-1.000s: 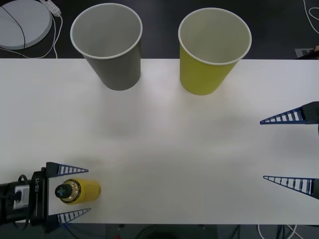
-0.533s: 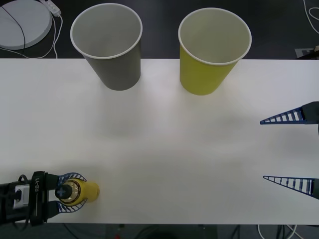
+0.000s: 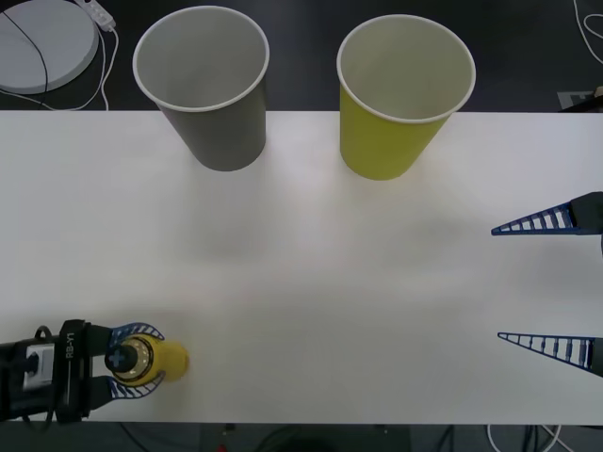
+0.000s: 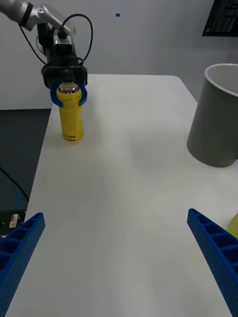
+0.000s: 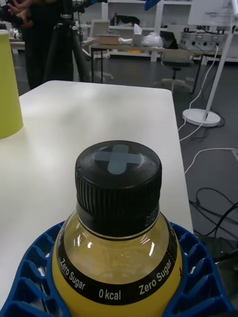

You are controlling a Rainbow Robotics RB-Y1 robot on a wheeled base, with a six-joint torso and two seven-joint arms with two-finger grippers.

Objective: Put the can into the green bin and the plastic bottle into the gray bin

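Note:
The plastic bottle (image 3: 149, 360) stands upright near the table's front left corner, yellow with a black cap (image 5: 118, 183). My left gripper (image 3: 130, 362) is shut on its neck, the blue fingers (image 5: 29, 277) curved around the golden shoulder; the right wrist view shows the bottle (image 4: 70, 115) held the same way. The gray bin (image 3: 205, 85) stands at the back left and the green bin (image 3: 399, 94) at the back right, both upright with nothing showing inside. My right gripper (image 3: 551, 282) hangs open at the table's right edge, holding nothing. The can is out of view.
The white table (image 3: 311, 282) spreads wide and bare between the bottle and the bins. A round white base with a cable (image 3: 42, 40) lies beyond the table's back left corner. A person and a tripod (image 5: 54, 39) stand in the room behind.
My left gripper's fingers closed around the bottle's neck, from wide open one second ago. The bottle stays in place and the right arm has not moved.

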